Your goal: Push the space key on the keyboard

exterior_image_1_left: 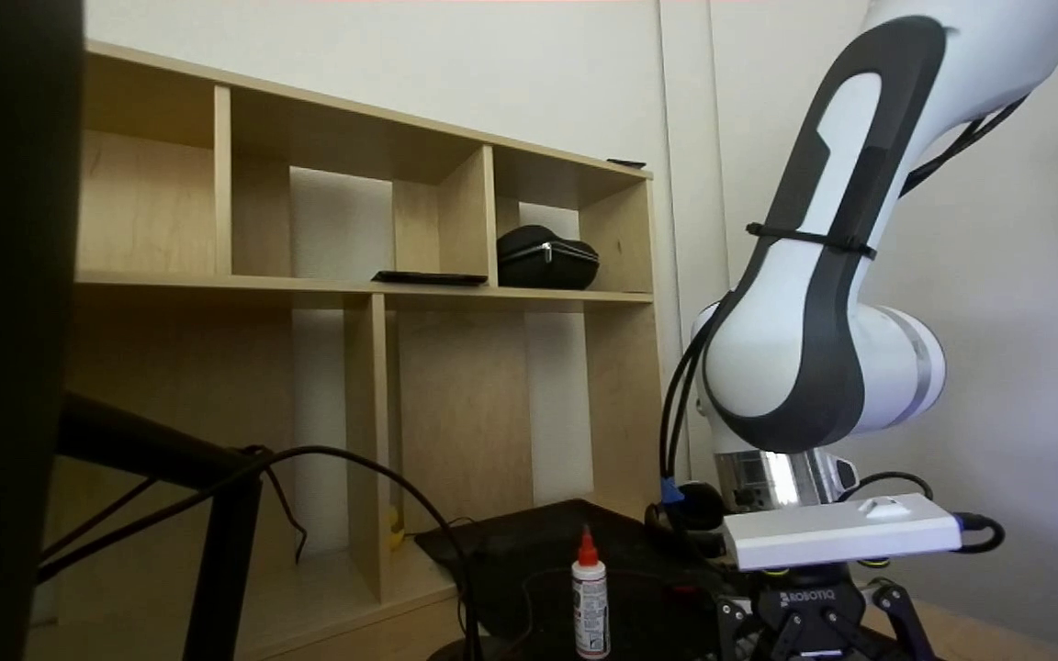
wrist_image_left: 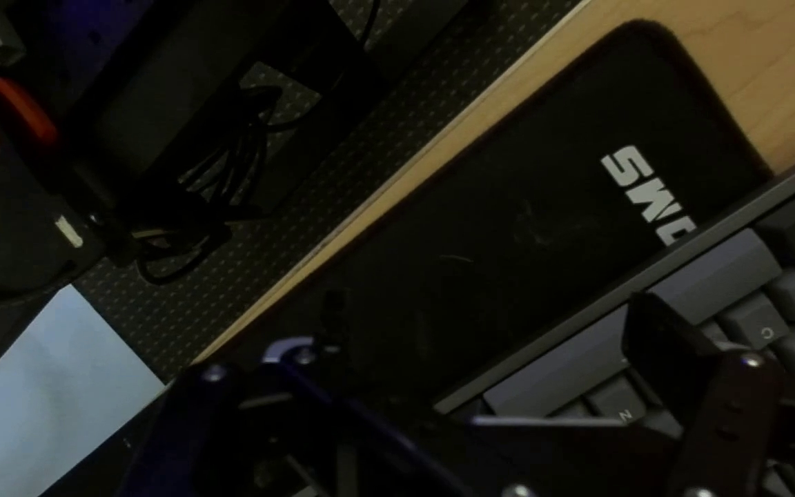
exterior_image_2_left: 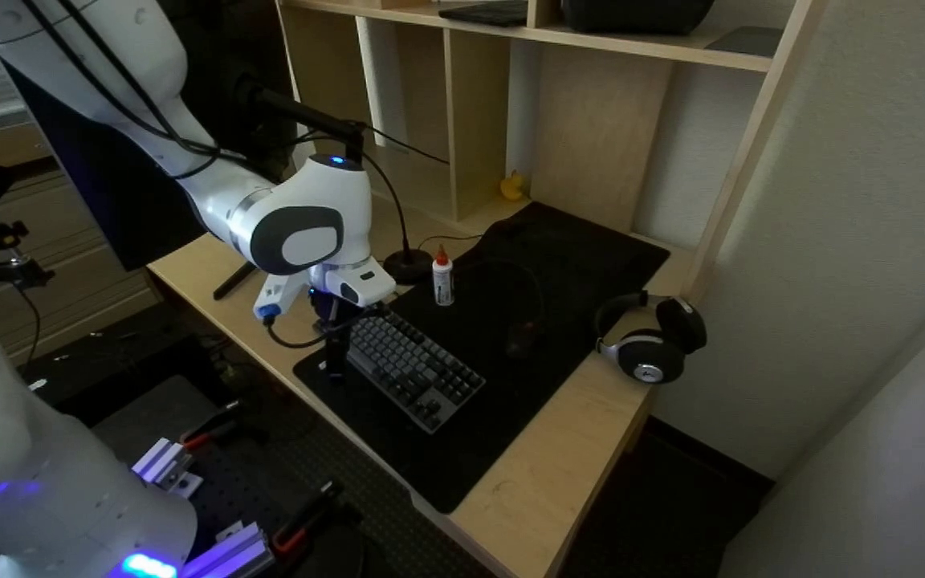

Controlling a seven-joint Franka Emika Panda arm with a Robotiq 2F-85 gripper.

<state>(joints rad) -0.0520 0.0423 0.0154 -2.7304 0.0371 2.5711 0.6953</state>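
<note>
Keyboard (exterior_image_2_left: 414, 365) on black mat (exterior_image_2_left: 454, 457) | gripper (wrist_image_left: 470, 331) spread, one finger (wrist_image_left: 666, 338) across the space key (wrist_image_left: 597, 348) in the wrist view, contact unclear | that fingertip should press straight down mid-key, missing neighbouring keys, then lift

There's decent light on the pale wall (exterior_image_1_left: 529, 55), yet the lower shelf compartments (exterior_image_1_left: 208, 358) sit in shade and the steel collar (exterior_image_1_left: 775, 482) shines with glare. A blue light (exterior_image_2_left: 149, 567) glows at the arm's base (exterior_image_2_left: 69, 490), tinting the metal rails (exterior_image_2_left: 226, 554) violet. The wrist view is murkiest, the dark hand (wrist_image_left: 484, 324) blurred and half swallowed by shadow
</note>
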